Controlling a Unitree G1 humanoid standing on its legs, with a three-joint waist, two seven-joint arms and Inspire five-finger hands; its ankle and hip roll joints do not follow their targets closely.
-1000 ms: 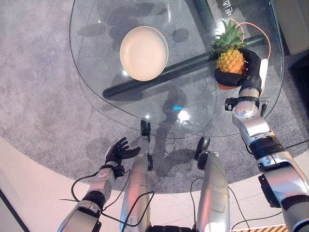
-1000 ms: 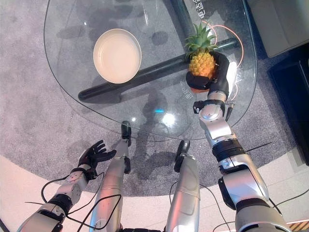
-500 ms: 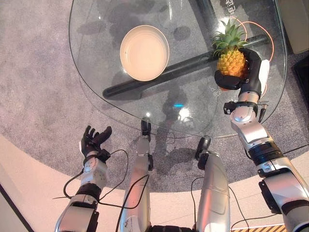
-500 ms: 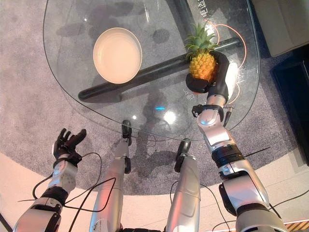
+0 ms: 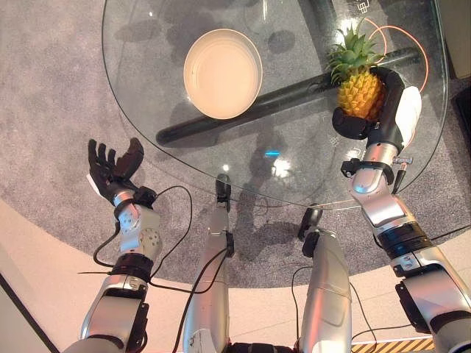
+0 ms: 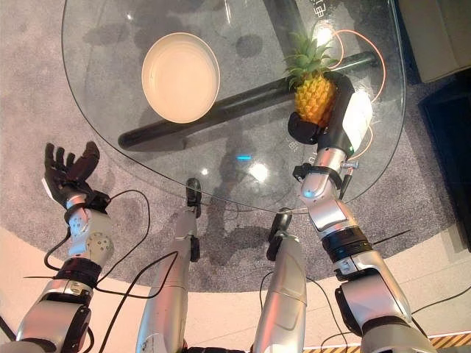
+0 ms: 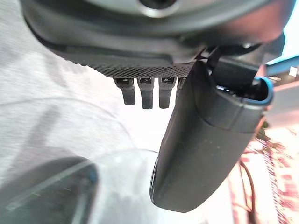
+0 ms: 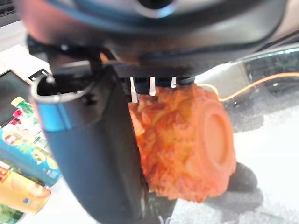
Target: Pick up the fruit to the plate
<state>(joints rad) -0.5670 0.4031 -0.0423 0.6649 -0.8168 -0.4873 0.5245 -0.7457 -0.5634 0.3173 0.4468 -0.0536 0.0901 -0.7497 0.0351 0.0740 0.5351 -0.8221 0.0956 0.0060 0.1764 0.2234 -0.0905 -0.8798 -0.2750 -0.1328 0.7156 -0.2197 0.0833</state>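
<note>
The pineapple [image 5: 359, 88] sits upright in my right hand [image 5: 383, 110], fingers curled round its body and leafy crown pointing away from me, over the right side of the glass counter [image 5: 132, 95]. The plate [image 5: 222, 73] lies empty well off to my left across the counter, so I judge the carry must run leftward. My left hand [image 5: 112, 170] hangs open off the counter's edge, holding nothing.
</note>
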